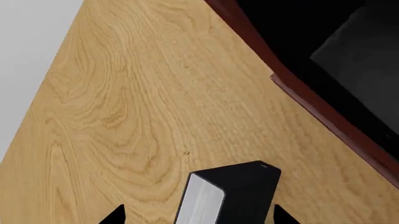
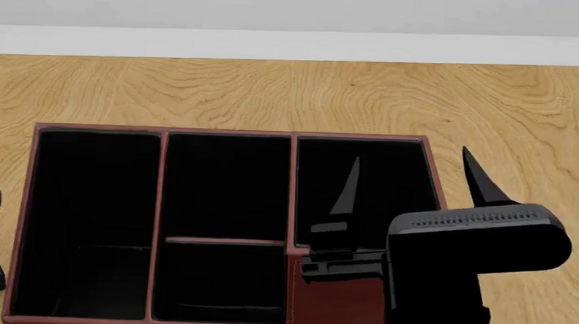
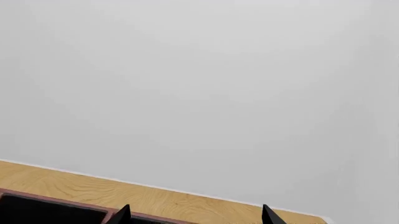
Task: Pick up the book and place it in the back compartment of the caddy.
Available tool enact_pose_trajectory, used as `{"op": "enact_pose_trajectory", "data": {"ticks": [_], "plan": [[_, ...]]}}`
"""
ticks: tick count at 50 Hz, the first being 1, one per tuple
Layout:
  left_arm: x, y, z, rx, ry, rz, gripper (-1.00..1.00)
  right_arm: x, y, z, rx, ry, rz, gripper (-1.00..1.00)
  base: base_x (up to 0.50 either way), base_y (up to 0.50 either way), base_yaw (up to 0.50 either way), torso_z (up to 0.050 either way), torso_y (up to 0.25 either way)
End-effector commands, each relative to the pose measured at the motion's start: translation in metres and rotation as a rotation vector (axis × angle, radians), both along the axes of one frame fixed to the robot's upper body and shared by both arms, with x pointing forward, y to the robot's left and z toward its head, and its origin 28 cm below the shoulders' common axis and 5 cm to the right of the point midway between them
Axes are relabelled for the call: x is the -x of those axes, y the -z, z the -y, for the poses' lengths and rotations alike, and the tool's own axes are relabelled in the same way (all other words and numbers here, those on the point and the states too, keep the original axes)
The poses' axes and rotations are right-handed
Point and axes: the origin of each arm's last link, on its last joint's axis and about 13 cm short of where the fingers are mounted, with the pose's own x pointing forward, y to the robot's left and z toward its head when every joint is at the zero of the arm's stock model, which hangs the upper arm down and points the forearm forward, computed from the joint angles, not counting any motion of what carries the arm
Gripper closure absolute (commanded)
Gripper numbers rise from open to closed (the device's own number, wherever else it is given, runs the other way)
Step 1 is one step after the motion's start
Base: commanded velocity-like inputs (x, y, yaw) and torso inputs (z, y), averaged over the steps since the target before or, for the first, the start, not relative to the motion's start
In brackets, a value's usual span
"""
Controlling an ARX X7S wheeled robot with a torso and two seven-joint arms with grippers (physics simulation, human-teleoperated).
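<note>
Two grippers, two different jobs. Seen from its own wrist camera, the left gripper (image 1: 196, 218) has its tips spread either side of the book (image 1: 227, 193), which lies on the worktop (image 1: 137, 107) just beside the caddy (image 1: 324, 112); whether they pinch it I cannot tell. Over the caddy's right side the right gripper (image 2: 411, 178) hangs spread and empty, likely parked clear. Nothing lies in the back compartment (image 2: 222, 283).

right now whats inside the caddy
Nothing shows in the caddy: all four black-lined cells look bare, including the small back compartment. The right gripper and its arm cover part of the right-hand cell, so that corner is unseen.
</note>
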Motion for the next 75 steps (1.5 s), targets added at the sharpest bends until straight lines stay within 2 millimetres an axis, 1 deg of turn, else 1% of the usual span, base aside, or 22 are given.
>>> {"op": "enact_pose_trajectory", "data": {"ticks": [1,11,17,31,35,55,60,75], "plan": [[0.000,0.013,-0.002,0.004,-0.004,-0.033,-1.00,-0.003,0.001,-0.001,0.005,0.000,-0.009,-1.00,0.00,0.00,0.00,0.000,0.000],[0.003,0.023,-0.006,0.002,-0.025,-0.057,-1.00,-0.005,0.003,-0.001,0.003,-0.001,-0.018,-1.00,0.00,0.00,0.00,0.000,0.000],[0.004,0.026,-0.008,-0.001,-0.036,-0.066,-1.00,-0.007,0.003,-0.002,0.002,-0.004,-0.023,-1.00,0.00,0.00,0.00,0.000,0.000],[0.004,0.032,-0.005,-0.008,-0.033,-0.076,-1.00,-0.008,0.007,-0.002,-0.001,0.001,-0.033,-1.00,0.00,0.00,0.00,0.000,0.000],[0.006,0.033,-0.007,-0.009,-0.044,-0.072,-1.00,-0.008,0.008,-0.002,0.002,0.002,-0.039,-1.00,0.00,0.00,0.00,0.000,0.000],[0.009,0.041,-0.008,-0.006,-0.059,-0.082,-1.00,-0.015,0.009,-0.005,0.004,-0.005,-0.051,-1.00,0.00,0.00,0.00,0.000,0.000],[0.013,0.049,-0.009,-0.016,-0.069,-0.104,-1.00,-0.015,0.011,-0.005,0.004,-0.004,-0.054,-1.00,0.00,0.00,0.00,0.000,0.000],[0.018,0.059,-0.010,-0.031,-0.085,-0.138,-1.00,-0.016,0.011,-0.005,0.004,-0.005,-0.058,-1.00,0.00,0.00,0.00,0.000,0.000]]}}
